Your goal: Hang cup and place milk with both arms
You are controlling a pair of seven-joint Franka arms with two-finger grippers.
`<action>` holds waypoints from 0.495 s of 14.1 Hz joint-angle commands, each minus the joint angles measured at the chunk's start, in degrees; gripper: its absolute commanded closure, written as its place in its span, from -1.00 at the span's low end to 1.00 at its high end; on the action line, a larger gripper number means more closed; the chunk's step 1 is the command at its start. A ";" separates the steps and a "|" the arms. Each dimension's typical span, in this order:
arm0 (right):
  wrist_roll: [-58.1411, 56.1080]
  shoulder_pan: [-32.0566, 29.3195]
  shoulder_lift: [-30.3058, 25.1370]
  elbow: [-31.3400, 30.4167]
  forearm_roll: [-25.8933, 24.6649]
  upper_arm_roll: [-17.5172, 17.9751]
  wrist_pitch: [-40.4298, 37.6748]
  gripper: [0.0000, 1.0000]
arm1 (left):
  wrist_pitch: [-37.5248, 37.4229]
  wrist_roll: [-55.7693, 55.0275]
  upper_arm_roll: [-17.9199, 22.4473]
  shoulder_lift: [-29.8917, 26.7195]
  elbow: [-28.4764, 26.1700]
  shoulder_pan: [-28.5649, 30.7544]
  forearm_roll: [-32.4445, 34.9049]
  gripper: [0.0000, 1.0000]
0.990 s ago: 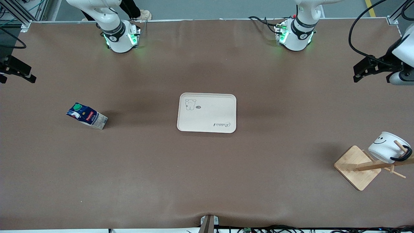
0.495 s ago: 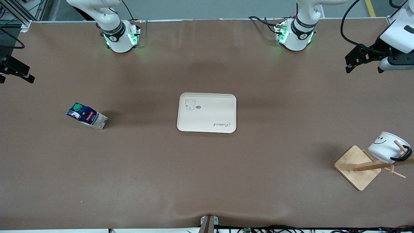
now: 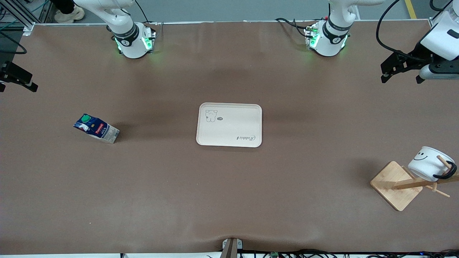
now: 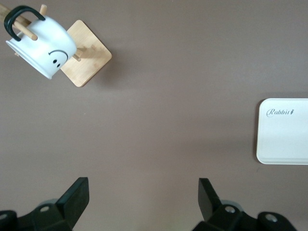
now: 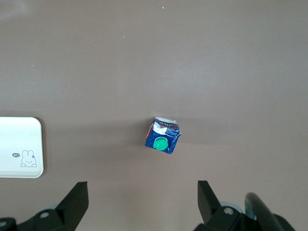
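The cup (image 3: 427, 163), a white mug with a black smiley face, hangs by its black handle on a peg of the wooden rack (image 3: 395, 185) at the left arm's end of the table. It also shows in the left wrist view (image 4: 42, 45). The milk (image 3: 96, 129), a dark-blue carton with a green cap, stands on the table toward the right arm's end, and its cap shows in the right wrist view (image 5: 163, 136). My left gripper (image 3: 400, 74) is open and empty, high over the table's end, apart from the cup. My right gripper (image 3: 16, 83) is open and empty, high over the other end, apart from the milk.
A white tray (image 3: 229, 124) with a small animal drawing lies at the table's middle. It also shows in the left wrist view (image 4: 284, 132) and the right wrist view (image 5: 19, 144). The arms' bases, lit green, stand along the table's edge farthest from the front camera.
My left gripper has drawn away from the rack and cup, toward the robots' side of the table. My right gripper has shifted only slightly. Cup, milk and tray have not moved.
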 commanded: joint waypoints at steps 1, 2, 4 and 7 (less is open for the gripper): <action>-0.37 -0.69 0.85 1.74 -0.90 0.42 -0.95 -1.00 | -0.34 -0.42 0.46 2.62 3.53 -0.51 -0.97 -1.00; -0.37 -0.69 0.85 1.74 -0.81 0.42 -0.95 -1.00 | -0.95 -0.07 0.46 2.71 3.45 -0.60 -0.97 -1.00; -0.37 -0.69 1.03 1.74 -0.63 0.42 -0.95 -1.00 | -2.36 -0.06 0.46 2.71 3.45 -0.78 -0.97 -1.00; -0.37 -0.69 1.12 1.74 -0.55 0.42 -1.04 -1.00 | -2.97 0.11 0.46 2.71 3.45 -0.69 -0.97 -1.00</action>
